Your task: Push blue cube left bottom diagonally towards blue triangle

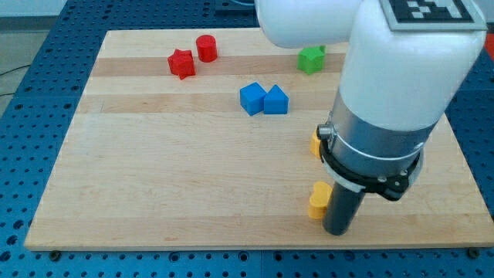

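Your tip [336,230] sits lower right, touching a yellow block [318,201].
Blue cube [252,99] and blue triangle [275,100] touch, upper centre; which is which looks uncertain. No jaws on your rod.

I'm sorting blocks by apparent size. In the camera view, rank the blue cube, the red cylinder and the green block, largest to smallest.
1. Blue cube, largest.
2. Red cylinder and green block look about alike; both lie farther up the view, so unranked.
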`<action>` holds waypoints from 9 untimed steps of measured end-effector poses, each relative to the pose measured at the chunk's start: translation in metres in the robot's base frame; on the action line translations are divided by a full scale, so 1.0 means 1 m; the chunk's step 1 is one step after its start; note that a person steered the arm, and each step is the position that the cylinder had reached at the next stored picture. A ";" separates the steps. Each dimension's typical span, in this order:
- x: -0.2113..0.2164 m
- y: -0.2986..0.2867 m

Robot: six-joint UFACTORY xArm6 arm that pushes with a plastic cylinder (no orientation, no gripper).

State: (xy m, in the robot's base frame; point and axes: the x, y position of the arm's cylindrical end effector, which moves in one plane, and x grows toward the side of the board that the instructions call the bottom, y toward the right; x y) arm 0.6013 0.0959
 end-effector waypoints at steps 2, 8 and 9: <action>-0.027 -0.030; -0.191 -0.022; -0.218 -0.028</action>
State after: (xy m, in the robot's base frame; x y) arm 0.3837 0.0680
